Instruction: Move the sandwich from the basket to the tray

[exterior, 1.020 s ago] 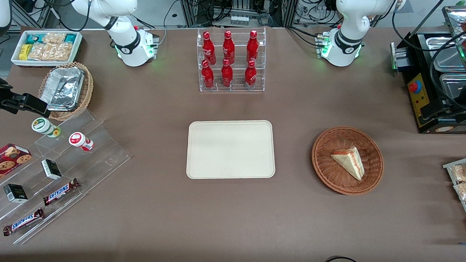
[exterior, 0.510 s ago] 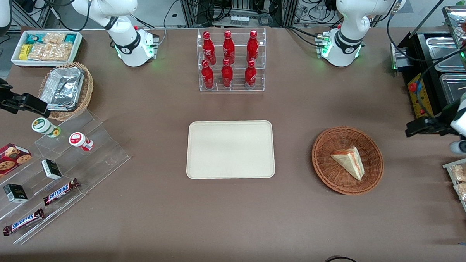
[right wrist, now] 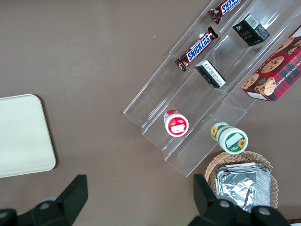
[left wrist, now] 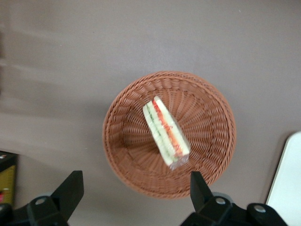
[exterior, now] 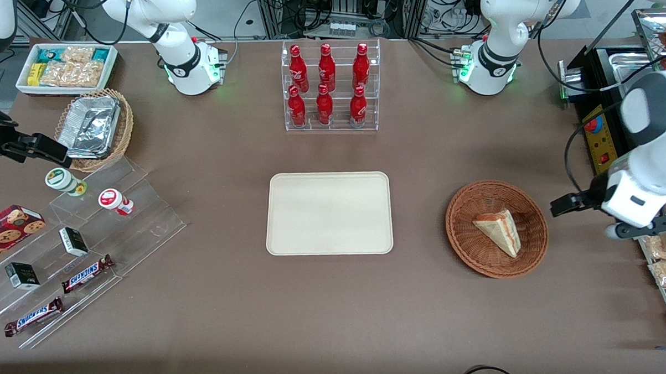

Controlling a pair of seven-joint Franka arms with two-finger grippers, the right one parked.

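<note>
The sandwich (exterior: pixel 499 230), a white-bread wedge with red and green filling in clear wrap, lies in the round reddish-brown wicker basket (exterior: pixel 464 236). The cream tray (exterior: pixel 330 213) lies flat beside the basket, toward the parked arm's end. My left gripper (exterior: pixel 636 218) hangs high above the table just outside the basket's rim, toward the working arm's end. In the left wrist view its black fingers (left wrist: pixel 70 188) stand wide apart with nothing between them; the gripper (left wrist: pixel 135 194) is just off the basket (left wrist: pixel 127 155), which holds the sandwich (left wrist: pixel 165 132). A corner of the tray (left wrist: pixel 289 179) shows.
A clear rack of red bottles (exterior: pixel 328 87) stands farther from the front camera than the tray. A black appliance (exterior: pixel 606 130) and snack packets (exterior: pixel 665 259) sit at the working arm's end. A clear stepped stand with snacks (exterior: pixel 76 244) and a foil-container basket (exterior: pixel 94 129) lie at the parked arm's end.
My left arm has swung in from the working arm's end of the table toward the basket, and the gripper now hangs close beside its rim. The sandwich, basket and tray have not moved.
</note>
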